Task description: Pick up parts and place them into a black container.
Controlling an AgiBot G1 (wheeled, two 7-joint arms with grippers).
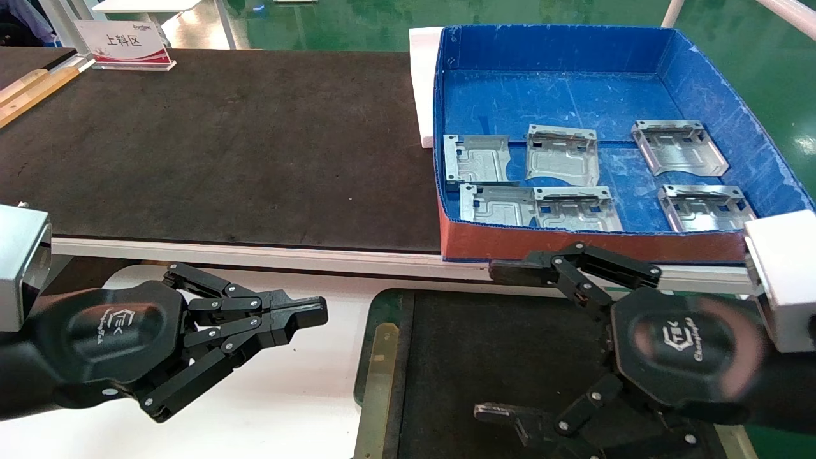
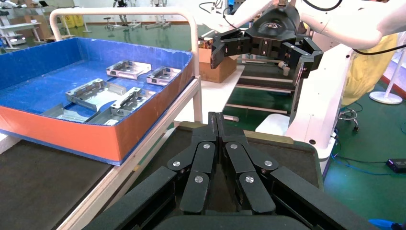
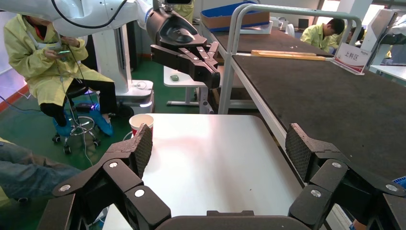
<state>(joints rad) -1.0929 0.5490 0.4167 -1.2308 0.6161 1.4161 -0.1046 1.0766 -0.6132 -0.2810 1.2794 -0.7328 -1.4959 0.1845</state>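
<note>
Several shiny metal parts point(image 1: 562, 153) lie flat in a blue box point(image 1: 554, 51) at the back right, also seen as parts point(image 2: 95, 93) in the left wrist view. The black container point(image 1: 446, 357), with green corners and a brass strip, sits in front of the box and shows no part on its visible floor. My right gripper point(image 1: 497, 344) hovers over the container's right side, open and holding nothing point(image 3: 221, 146). My left gripper point(image 1: 319, 312) is shut with nothing in it, above the white table to the container's left point(image 2: 216, 117).
A long dark belt surface point(image 1: 223, 140) runs behind the white table point(image 1: 287, 395), with a light rail along its front edge. A sign point(image 1: 124, 44) stands at the belt's far left. A paper cup point(image 3: 141, 122) stands near the table's edge, and a seated person point(image 3: 48, 62) is beyond it.
</note>
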